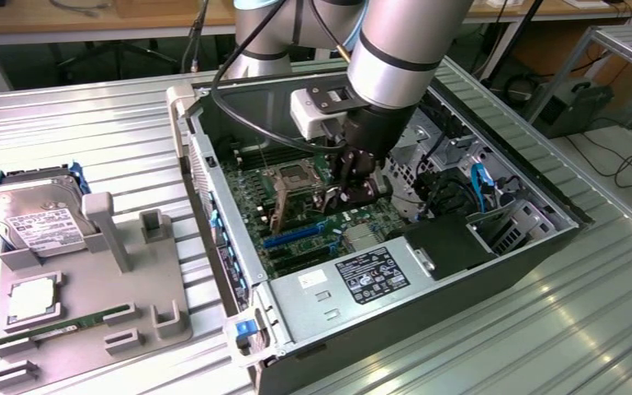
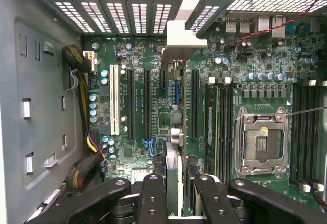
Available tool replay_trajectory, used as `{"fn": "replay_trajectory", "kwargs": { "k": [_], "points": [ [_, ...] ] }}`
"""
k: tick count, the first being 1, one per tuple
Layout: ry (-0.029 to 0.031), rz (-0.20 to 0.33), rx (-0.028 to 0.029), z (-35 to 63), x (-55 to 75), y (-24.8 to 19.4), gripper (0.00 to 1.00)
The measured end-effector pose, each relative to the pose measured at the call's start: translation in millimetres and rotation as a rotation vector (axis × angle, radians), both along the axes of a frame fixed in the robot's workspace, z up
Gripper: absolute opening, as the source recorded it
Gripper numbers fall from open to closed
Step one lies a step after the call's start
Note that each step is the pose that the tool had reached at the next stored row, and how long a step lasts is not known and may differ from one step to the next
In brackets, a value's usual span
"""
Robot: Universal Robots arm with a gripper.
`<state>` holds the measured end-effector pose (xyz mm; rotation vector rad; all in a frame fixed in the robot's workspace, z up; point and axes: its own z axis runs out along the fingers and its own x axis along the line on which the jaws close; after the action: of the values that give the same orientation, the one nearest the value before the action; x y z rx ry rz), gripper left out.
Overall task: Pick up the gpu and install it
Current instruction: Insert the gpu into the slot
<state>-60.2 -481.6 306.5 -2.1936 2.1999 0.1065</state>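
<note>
Hovering inside the open black computer tower case (image 1: 513,247), the black two-fingered gripper (image 1: 351,191) is clamping a thin dark gpu card (image 2: 174,178) between its fingers (image 2: 153,198), holding it on edge just above the green motherboard (image 1: 294,206). In the wrist view the gpu is running lengthwise away from the gripper toward the rear slot openings, its long axis lying parallel to the black expansion slots (image 2: 145,104), and its silver metal bracket (image 2: 184,30) is standing at the far end against the perforated slot covers. That view is also showing the square silver CPU socket (image 2: 260,145) beside the card. The exterior view is showing the grey parts tray (image 1: 96,304) to its left, close beside the case, carrying a silver hard drive in a blue frame (image 1: 25,210) and a slim green RAM stick (image 1: 63,325).
</note>
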Motion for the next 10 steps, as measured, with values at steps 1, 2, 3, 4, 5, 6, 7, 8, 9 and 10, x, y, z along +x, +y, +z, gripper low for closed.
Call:
{"fn": "replay_trajectory", "kwargs": {
  "k": [1, 2, 3, 4, 5, 6, 7, 8, 9, 10],
  "points": [
    [0.0000, 0.000, 0.0000, -0.2, 0.0, 0.0, 0.26],
    [0.0000, 0.000, 0.0000, -0.5, 0.0, 0.0, 0.26],
    [0.0000, 0.000, 0.0000, -0.7, 0.0, 0.0, 0.26],
    [0.0000, 0.000, 0.0000, -1.0, 0.0, 0.0, 0.26],
    [0.0000, 0.000, 0.0000, -1.2, 0.0, 0.0, 0.26],
    [0.0000, 0.000, -0.0001, -1.3, 0.0, 0.0, 0.26],
    [0.0000, 0.000, 0.0000, -1.4, -0.1, 0.0, 0.26],
    [-0.0001, 0.000, 0.0000, -1.7, -0.3, 0.0, 0.26],
    [0.0000, 0.000, -0.0001, -1.8, -0.4, 0.0, 0.26],
    [0.0001, 0.000, 0.0000, -2.0, -0.5, 0.0, 0.26]
  ]
}}
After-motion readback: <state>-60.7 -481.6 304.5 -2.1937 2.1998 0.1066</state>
